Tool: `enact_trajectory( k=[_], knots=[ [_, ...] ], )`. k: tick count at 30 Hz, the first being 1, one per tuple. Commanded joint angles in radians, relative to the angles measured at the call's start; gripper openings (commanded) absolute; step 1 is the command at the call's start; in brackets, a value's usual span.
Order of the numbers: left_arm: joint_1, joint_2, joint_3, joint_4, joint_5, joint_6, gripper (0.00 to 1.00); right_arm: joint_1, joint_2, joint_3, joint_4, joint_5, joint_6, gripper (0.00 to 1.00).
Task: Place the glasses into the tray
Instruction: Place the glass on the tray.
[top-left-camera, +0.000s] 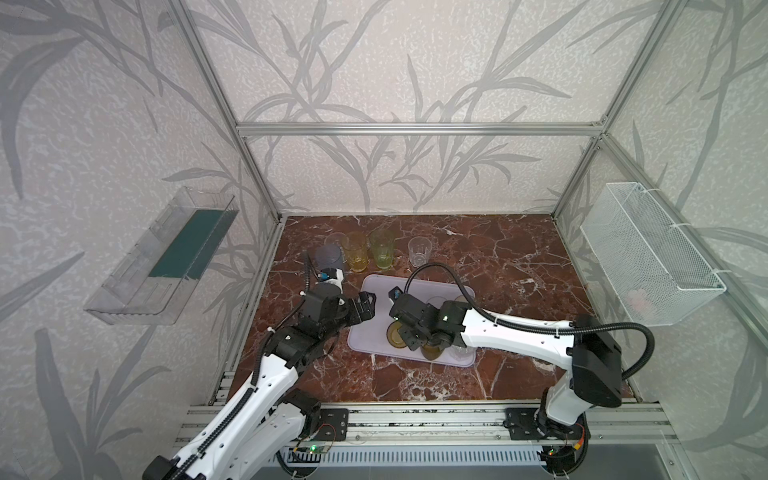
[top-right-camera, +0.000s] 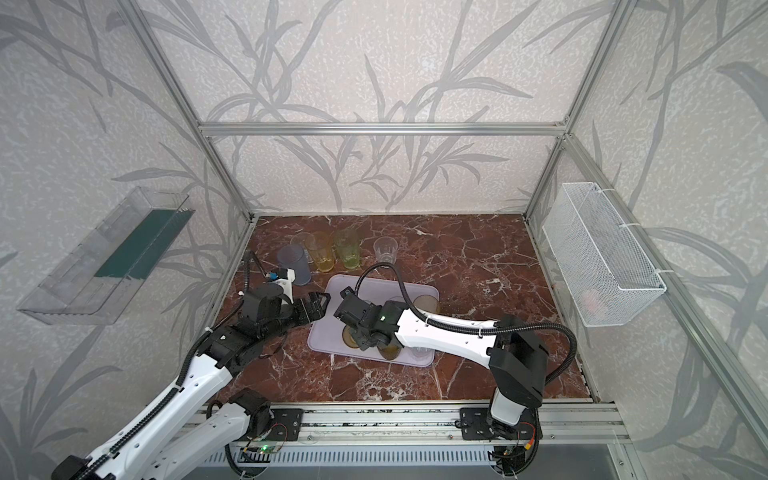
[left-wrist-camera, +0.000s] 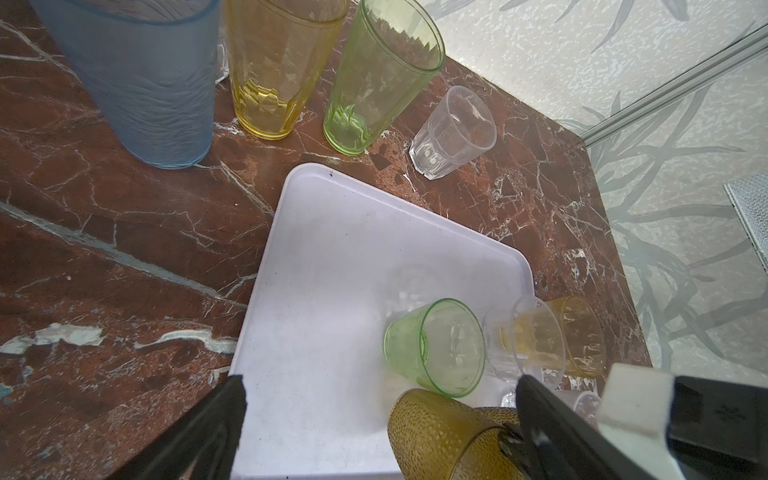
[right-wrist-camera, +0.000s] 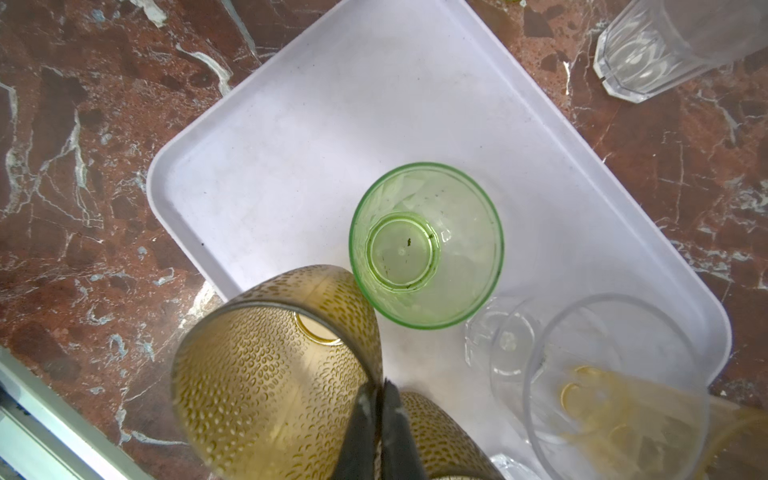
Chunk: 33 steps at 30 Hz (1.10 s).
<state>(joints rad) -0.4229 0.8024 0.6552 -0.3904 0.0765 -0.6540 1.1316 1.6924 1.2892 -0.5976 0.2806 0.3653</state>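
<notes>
Tightly, right fingers (right-wrist-camera: 360, 432) pinch the dimpled amber glass (right-wrist-camera: 266, 382) over the tray (right-wrist-camera: 291, 145).

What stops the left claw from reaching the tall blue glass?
Probably nothing: yes, it looks reachable. The left claw is open and empty, and the blue glass stands upright nearby, though a yellow glass stands close beside it.

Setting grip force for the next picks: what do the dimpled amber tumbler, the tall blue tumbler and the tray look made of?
Amber tumbler: translucent and glossy, with a dimpled wall; could be glass or plastic, can't tell.
Blue tumbler: frosted, wavy matte surface with a thin rim; likely plastic.
Tray: opaque lavender with a smooth satin finish, a moulded rounded rim and faint scuffs; looks like plastic.
</notes>
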Motion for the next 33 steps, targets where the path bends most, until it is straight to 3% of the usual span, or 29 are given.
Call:
enact_trajectory(
  k=[1, 18, 21, 26, 30, 33],
  knots=[
    [0.006, -0.009, -0.014, -0.003, -0.018, 0.009, 0.99, 0.007, 0.009, 0.041, -0.056, 0.036, -0.003, 0.0],
    [0.014, -0.013, -0.028, -0.005, -0.019, 0.008, 0.99, 0.008, 0.089, 0.079, -0.109, 0.046, 0.011, 0.0],
    [0.015, -0.011, -0.028, -0.003, -0.015, 0.007, 0.99, 0.007, 0.087, 0.081, -0.111, 0.045, 0.012, 0.19],
    [0.016, -0.011, -0.028, -0.003, -0.012, 0.006, 0.99, 0.007, 0.07, 0.071, -0.099, 0.06, 0.019, 0.41],
    [0.018, -0.016, -0.029, -0.007, -0.014, 0.007, 0.99, 0.007, 0.022, 0.051, -0.058, 0.051, 0.01, 0.49],
    [0.018, -0.017, -0.028, -0.007, -0.014, 0.004, 0.99, 0.007, -0.038, 0.039, -0.014, 0.025, -0.003, 0.62]
  ],
)
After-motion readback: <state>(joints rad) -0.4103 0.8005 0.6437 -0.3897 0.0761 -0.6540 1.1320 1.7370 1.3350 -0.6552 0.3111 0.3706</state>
